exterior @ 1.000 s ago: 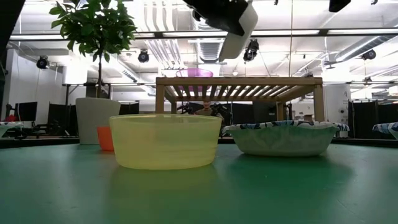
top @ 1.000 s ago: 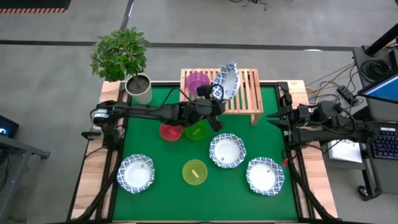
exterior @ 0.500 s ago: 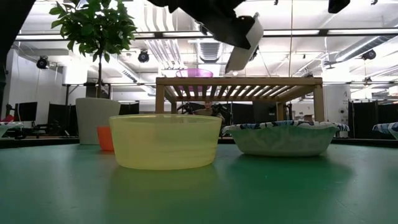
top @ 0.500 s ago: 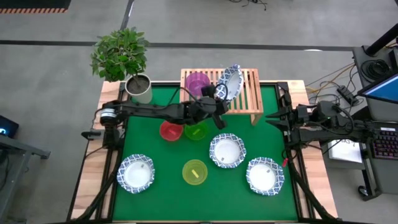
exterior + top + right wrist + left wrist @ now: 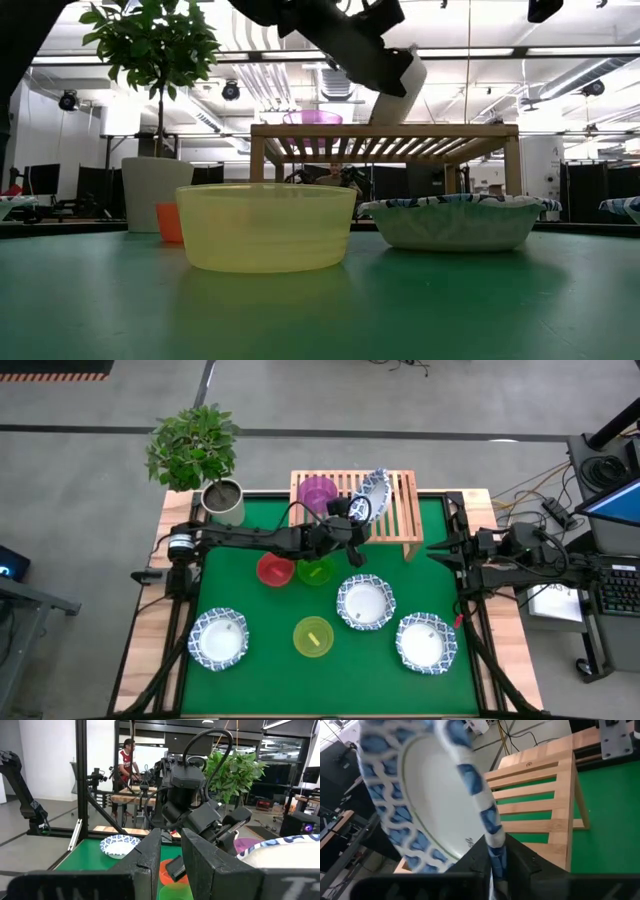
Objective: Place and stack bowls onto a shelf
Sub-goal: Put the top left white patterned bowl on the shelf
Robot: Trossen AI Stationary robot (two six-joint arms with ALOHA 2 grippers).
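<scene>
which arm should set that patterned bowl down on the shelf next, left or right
Left. The left gripper already grips the patterned bowl by its rim, tilted over the shelf. The right gripper waits at the table's right edge.

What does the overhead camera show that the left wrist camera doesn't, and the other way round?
Only the high view shows the three blue-rimmed bowls still on the green table, such as the middle one, plus the purple bowl on the shelf and the waiting right gripper at the table's right edge. Only the left wrist view shows the left gripper's fingers pinching the held bowl's rim. Both show that tilted blue-rimmed bowl over the wooden shelf.
</scene>
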